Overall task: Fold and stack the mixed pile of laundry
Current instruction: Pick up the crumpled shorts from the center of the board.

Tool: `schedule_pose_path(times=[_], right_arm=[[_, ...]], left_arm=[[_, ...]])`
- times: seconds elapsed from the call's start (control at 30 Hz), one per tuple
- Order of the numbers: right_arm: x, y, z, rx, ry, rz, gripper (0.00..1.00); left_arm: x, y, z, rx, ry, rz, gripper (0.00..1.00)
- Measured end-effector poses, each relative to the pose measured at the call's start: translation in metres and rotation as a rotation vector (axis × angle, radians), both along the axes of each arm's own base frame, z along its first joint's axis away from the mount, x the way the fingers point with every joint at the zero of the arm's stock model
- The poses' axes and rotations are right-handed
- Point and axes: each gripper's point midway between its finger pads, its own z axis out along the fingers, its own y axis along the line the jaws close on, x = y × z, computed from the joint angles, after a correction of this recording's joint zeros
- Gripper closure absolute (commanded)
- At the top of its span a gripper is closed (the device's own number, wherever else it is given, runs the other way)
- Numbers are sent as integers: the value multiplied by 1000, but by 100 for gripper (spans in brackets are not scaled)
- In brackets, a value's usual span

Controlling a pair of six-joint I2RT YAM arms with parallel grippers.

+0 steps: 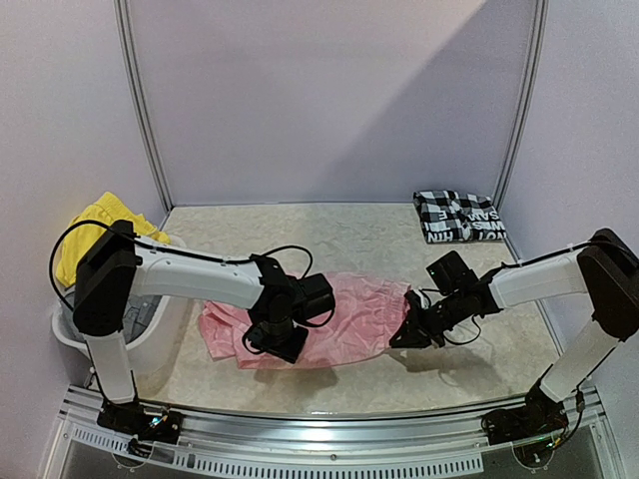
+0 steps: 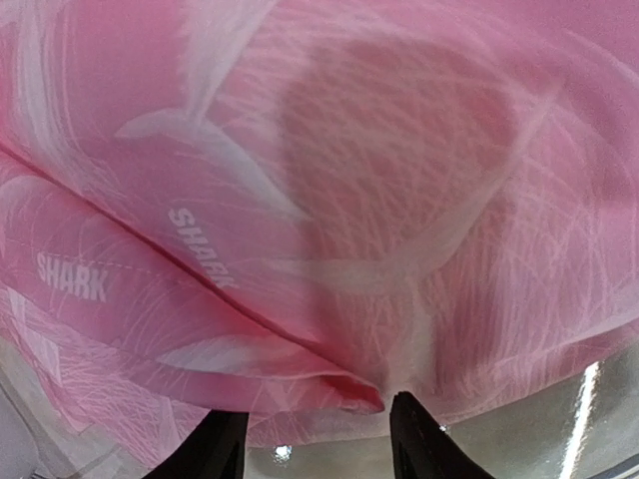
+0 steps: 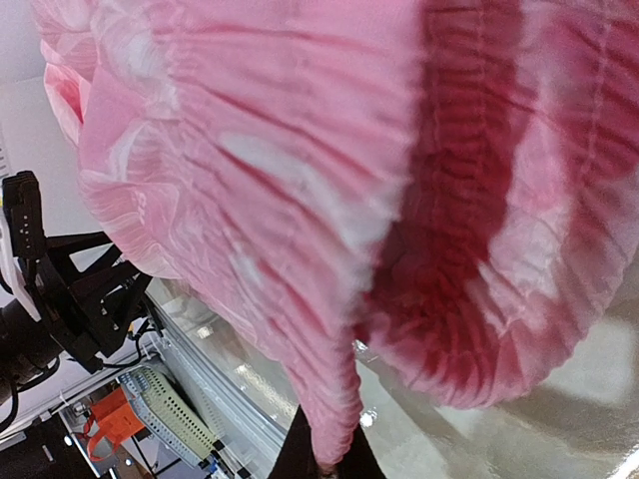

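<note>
Top view first: the thin pink lettered piece point(image 1: 349, 309) lies spread across the middle of the counter point(image 1: 329, 235), its long axis running left to right, with both arms reaching inward onto it. The right end effector point(image 1: 409, 334) sits at the cloth's right end. The left end effector point(image 1: 275, 344) is low over its lower-left part, wrist bent down. The checked shirt point(image 1: 459, 217) lies folded at upper right, well apart, and the yellow garment point(image 1: 100, 225) sits at the white basket point(image 1: 65, 334) on the left. Left wrist view: pink fills the frame, and a folded edge runs from upper left down toward the fingertips point(image 2: 215, 449), which stand parted with nothing pinched. Right wrist view: the fingers are clenched on the gathered hem, the cloth draping away above. The next move likely hinges on the left side catching that fold just ahead of it.
</note>
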Motion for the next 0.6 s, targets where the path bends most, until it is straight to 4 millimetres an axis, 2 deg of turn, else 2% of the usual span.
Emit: schedule_pose_path(times=[0.13, 0.23, 0.43, 0.6], right_arm=[[0, 0, -1, -1, 1, 5, 99], [-1, 0, -2, -4, 3, 8, 99], [0, 1, 0, -5, 1, 13, 99], [1, 1, 0, -5, -2, 15, 99]], left_arm=[[1, -2, 2, 0, -4, 5, 45], [3, -5, 7, 0, -19, 16, 45], [0, -8, 9, 12, -35, 11, 54], [3, -8, -1, 51, -36, 8, 62]])
